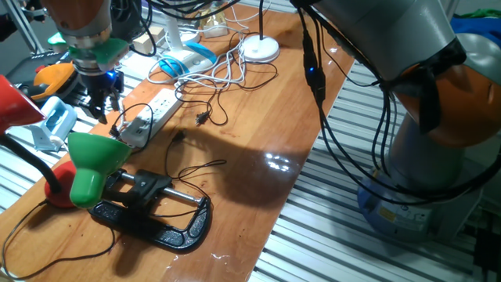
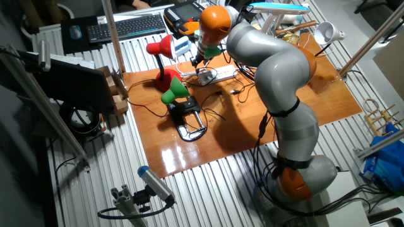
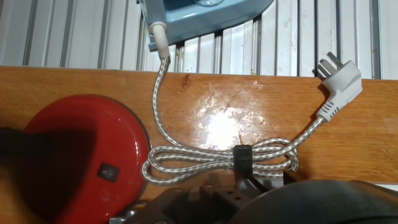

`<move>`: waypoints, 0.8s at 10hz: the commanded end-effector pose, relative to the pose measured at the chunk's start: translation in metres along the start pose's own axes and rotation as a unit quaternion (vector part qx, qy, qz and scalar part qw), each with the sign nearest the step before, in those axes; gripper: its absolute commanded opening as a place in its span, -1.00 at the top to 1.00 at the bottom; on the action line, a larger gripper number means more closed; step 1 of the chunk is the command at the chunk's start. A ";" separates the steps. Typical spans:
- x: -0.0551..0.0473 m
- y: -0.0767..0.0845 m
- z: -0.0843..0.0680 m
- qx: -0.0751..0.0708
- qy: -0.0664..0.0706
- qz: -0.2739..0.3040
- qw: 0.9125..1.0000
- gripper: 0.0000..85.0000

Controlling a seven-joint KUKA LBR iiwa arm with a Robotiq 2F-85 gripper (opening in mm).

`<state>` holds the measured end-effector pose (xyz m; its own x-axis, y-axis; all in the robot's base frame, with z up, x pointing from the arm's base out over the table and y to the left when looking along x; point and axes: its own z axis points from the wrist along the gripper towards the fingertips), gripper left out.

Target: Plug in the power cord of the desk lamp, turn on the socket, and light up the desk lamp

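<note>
The socket, a long white power strip, lies on the wooden table; it also shows in the other fixed view. A grey adapter sits on its near end. The green desk lamp is held by a black clamp. Its thin black cord ends in a loose black plug, which lies on the table right of the strip. My gripper hangs above the table's left edge, left of the strip. Its fingers look apart and empty.
A red lamp stands left of the green one; its red base shows in the hand view. Beside the base lie a coiled braided cord with a white plug, and a blue appliance. White cables and a white round lamp base lie at the far end.
</note>
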<state>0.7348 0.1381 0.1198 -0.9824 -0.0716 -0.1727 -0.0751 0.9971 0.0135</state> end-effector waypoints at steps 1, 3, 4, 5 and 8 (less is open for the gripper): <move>0.000 0.000 0.000 0.001 0.001 0.002 1.000 -0.20; 0.000 0.000 0.001 0.001 0.002 0.004 1.000 -0.20; 0.000 0.000 0.001 0.001 0.002 0.003 1.000 -0.20; 0.000 0.000 0.001 0.003 0.003 0.003 1.000 0.20; 0.000 0.000 0.001 -0.014 0.016 0.005 1.000 1.00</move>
<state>0.7349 0.1371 0.1194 -0.9880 -0.0643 -0.1407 -0.0704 0.9968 0.0385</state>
